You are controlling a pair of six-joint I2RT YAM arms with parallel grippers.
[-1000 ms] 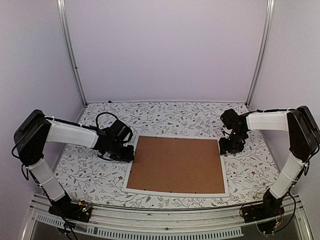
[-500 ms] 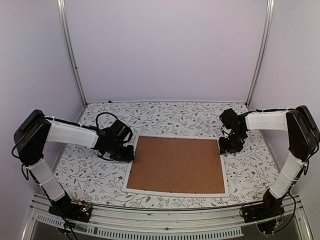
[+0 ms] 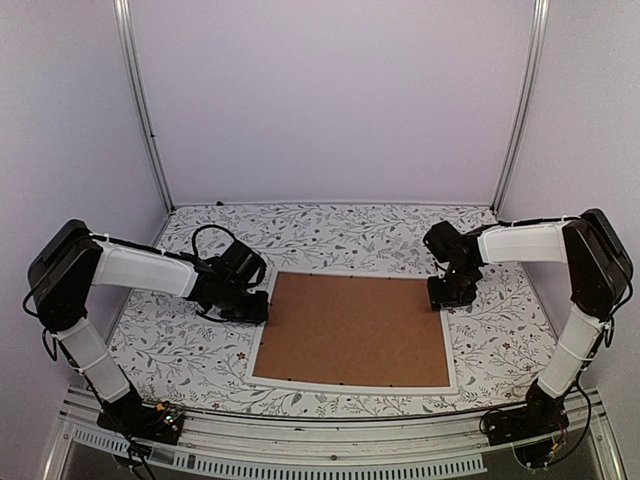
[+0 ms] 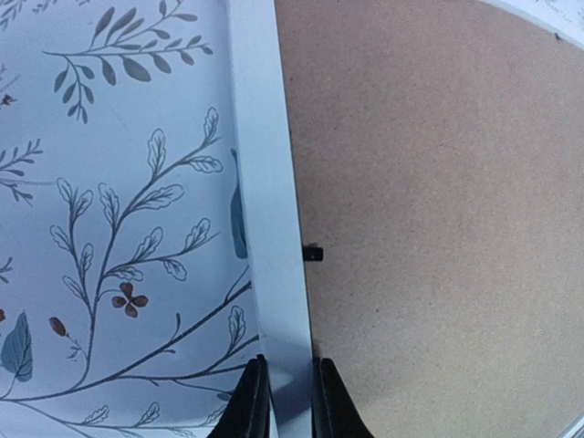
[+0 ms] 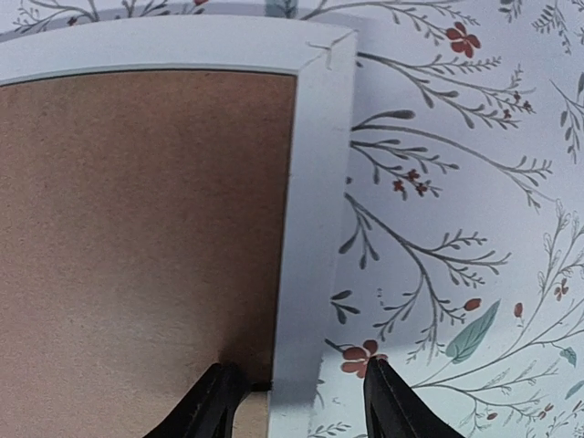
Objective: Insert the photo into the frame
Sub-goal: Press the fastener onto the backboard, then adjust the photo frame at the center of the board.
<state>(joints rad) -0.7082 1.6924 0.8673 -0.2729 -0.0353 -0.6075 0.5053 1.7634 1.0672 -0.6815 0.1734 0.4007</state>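
The white frame (image 3: 350,384) lies flat on the table with the brown hardboard backing panel (image 3: 352,328) inside it. The photo is hidden. My left gripper (image 3: 258,312) is shut on the frame's left border (image 4: 265,182), one finger on each side of it (image 4: 287,401). My right gripper (image 3: 440,297) is open and straddles the frame's right border (image 5: 315,182) below the far right corner. One finger is over the backing panel (image 5: 137,228) and the other over the tablecloth (image 5: 297,397).
A floral-patterned cloth (image 3: 340,235) covers the table. A small black retaining tab (image 4: 313,253) sits at the inner edge of the left border. Plain walls and metal posts (image 3: 140,110) enclose the back and sides.
My right gripper has moved a little to the left and down onto the frame's right border. The left gripper and the frame have not moved.
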